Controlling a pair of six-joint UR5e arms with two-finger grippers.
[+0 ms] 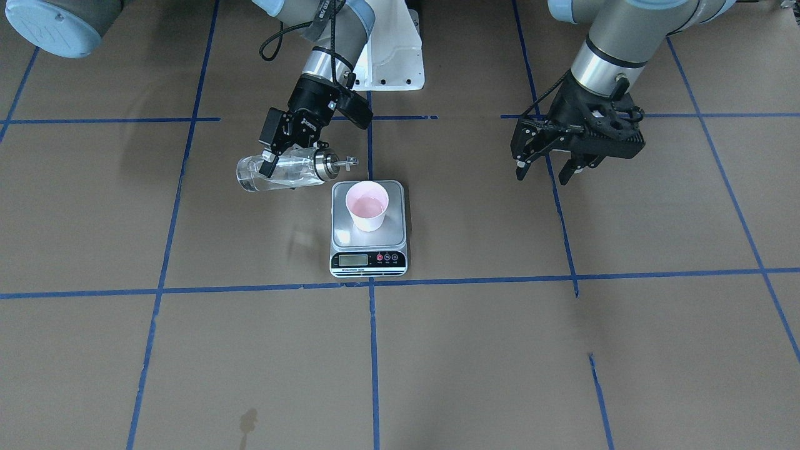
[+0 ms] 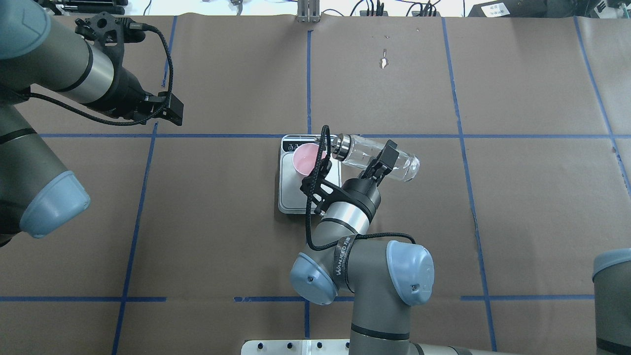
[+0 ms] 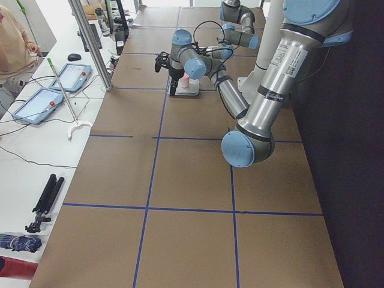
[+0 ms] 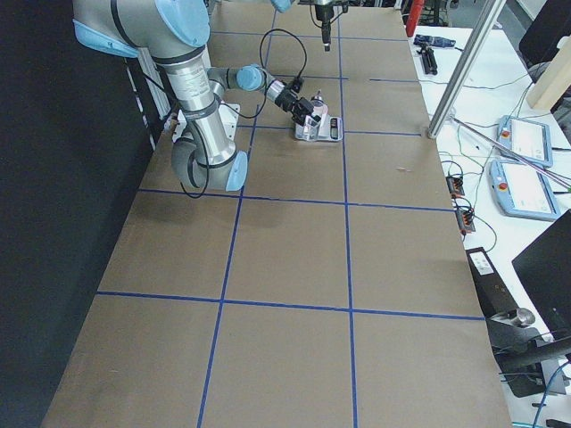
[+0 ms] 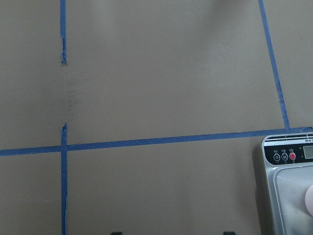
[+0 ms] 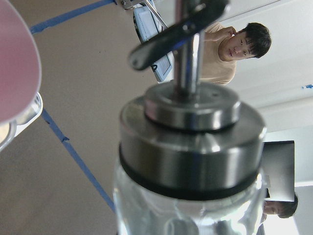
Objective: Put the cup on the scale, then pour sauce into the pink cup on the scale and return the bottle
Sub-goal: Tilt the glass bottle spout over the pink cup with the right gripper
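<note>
A: Bottle?

B: The bottle (image 1: 297, 170) is clamped in the right gripper (image 1: 273, 164), fingers closed on the glass mid-body. It lies almost level, its long axis pointing the spout (image 1: 345, 161) toward the cup (image 1: 367, 209).

A: Cup?

B: Upright on the scale (image 1: 350, 239), on the platform's half nearer the display. The spout tip is just short of the rim, on the robot's side (a glint in the cup may be sauce (image 1: 369, 203); no stream I can make out).

A: Left gripper?

B: The left gripper (image 1: 542, 178) has its fingers spread and holds nothing, well apart from the scale. The right arm is far nearer. My read: more pouring or righting the bottle turns on that spout-to-rim gap.
</note>
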